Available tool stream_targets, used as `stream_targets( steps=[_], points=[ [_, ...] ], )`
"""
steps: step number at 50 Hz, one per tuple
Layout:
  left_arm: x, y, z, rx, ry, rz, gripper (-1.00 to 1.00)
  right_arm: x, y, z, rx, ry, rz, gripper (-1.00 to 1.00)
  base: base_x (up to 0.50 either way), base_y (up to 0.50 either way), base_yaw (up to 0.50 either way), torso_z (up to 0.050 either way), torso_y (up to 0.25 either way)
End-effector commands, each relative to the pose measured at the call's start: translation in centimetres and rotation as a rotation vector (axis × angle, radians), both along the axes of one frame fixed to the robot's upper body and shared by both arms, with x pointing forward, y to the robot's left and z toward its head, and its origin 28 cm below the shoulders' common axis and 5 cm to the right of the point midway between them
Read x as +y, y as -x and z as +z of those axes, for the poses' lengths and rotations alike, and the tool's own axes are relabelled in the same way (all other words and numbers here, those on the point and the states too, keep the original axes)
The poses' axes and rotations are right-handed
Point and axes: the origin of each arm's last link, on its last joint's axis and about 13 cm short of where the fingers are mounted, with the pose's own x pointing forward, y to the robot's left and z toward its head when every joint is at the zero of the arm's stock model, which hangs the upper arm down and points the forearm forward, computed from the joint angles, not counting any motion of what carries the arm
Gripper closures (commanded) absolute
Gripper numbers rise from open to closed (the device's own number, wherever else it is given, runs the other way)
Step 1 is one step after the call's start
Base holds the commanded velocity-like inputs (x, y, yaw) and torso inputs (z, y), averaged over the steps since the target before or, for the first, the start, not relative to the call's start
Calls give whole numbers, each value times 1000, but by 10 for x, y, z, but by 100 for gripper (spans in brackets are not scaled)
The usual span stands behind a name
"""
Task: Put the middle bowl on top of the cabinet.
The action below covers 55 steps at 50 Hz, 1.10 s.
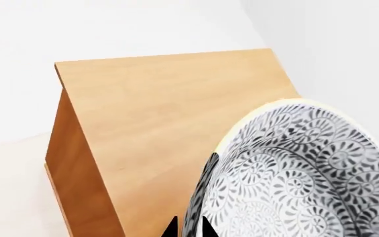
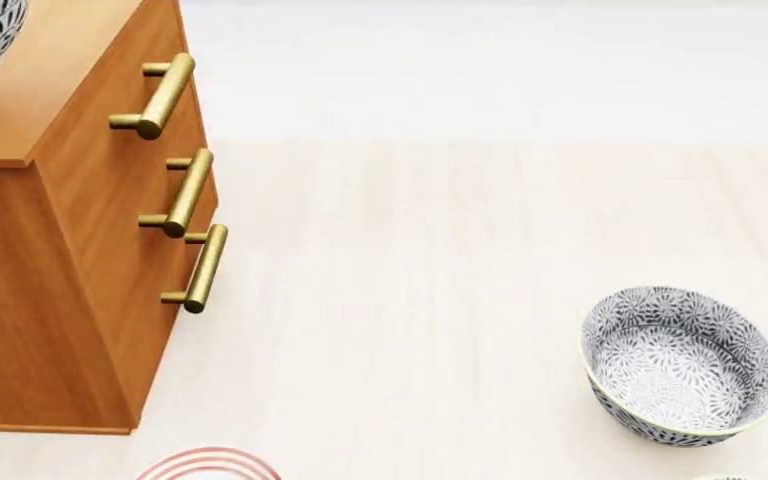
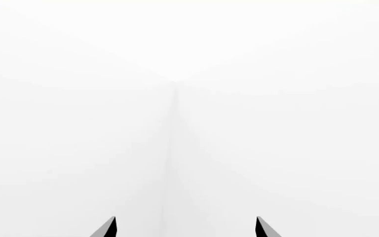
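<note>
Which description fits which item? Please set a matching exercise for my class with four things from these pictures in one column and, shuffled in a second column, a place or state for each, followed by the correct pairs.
Things
1. middle bowl
2. second patterned bowl
3. red-ringed plate
4. right gripper

Descriptions
A. open, with nothing between its fingertips
B. standing on the pale floor, far from the cabinet
C. cut off by the head view's bottom edge, near the cabinet's base
D. over the cabinet's top, rim between the left gripper fingertips

Pairs: 1-D, 2-B, 3-C, 4-A
</note>
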Motion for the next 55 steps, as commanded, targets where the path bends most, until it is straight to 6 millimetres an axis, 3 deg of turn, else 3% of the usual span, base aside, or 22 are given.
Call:
stream_targets(
  steps=[1, 33, 34, 47, 55],
  points=[
    [12, -8, -11, 3, -33, 54, 100, 1, -1, 0, 3, 6, 1, -100, 0, 0, 0, 0, 0],
    [11, -13, -25, 17, -154, 96, 100, 1, 0, 0, 2, 10, -1, -100, 0, 0, 0, 0, 1],
    [11, -13, -25, 18, -158, 94, -100, 1, 0, 0, 1, 9, -1, -100, 0, 0, 0, 0, 0],
    [9, -12, -24, 23, -173, 81, -100, 1, 0, 0, 1, 12, 2, -100, 0, 0, 0, 0, 0],
    [8, -2, -12, -23, -226, 95, -100, 1, -1, 0, 5, 13, 5, -100, 0, 0, 0, 0, 0]
  ],
)
